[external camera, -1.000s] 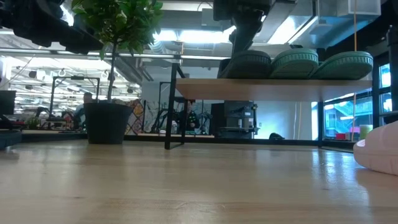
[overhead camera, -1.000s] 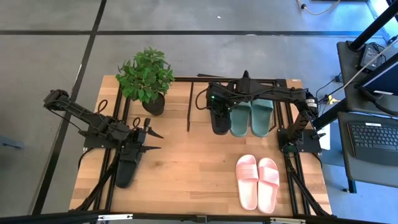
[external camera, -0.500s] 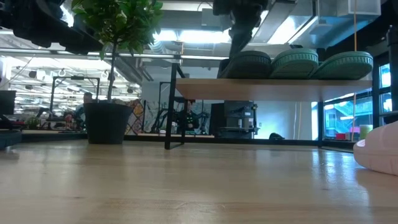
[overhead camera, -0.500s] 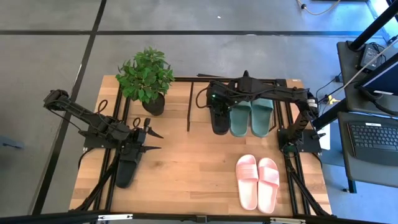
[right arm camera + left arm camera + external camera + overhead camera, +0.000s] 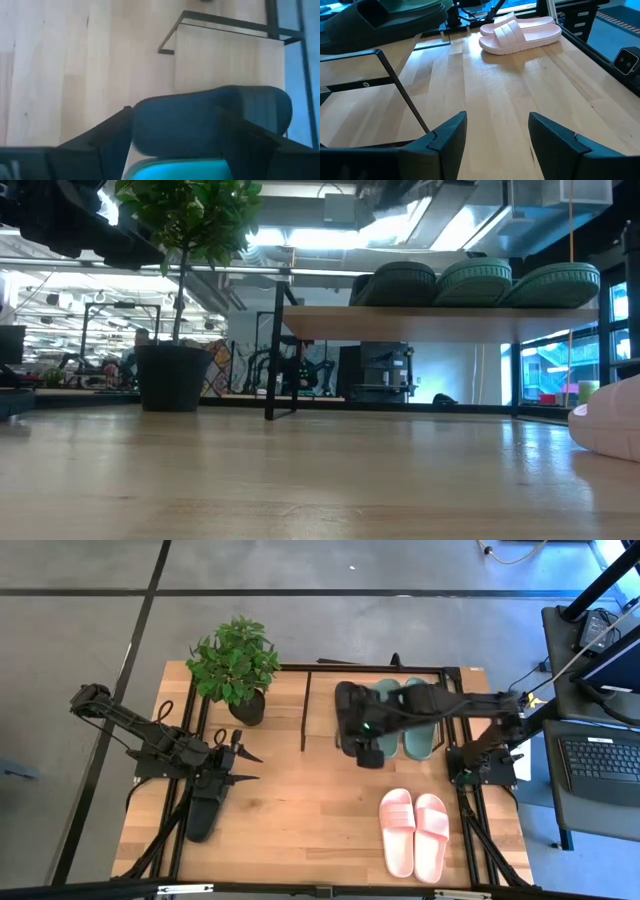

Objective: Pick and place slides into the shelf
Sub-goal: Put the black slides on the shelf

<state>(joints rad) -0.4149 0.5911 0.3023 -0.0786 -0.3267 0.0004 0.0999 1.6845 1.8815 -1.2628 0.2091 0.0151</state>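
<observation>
Showing pink slides (image 5: 517, 31) unobstructed, unlike low view.

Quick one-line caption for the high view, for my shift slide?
Right gripper open above a black slide on the shelf; left gripper open beside the second black slide.

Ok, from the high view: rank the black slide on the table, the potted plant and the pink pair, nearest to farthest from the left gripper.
1. Black slide on the table: right beside the left gripper, toward the table's front edge.
2. Potted plant: at the table's back, left of the shelf.
3. Pink pair: across the table, front right, clearly farthest.
</observation>
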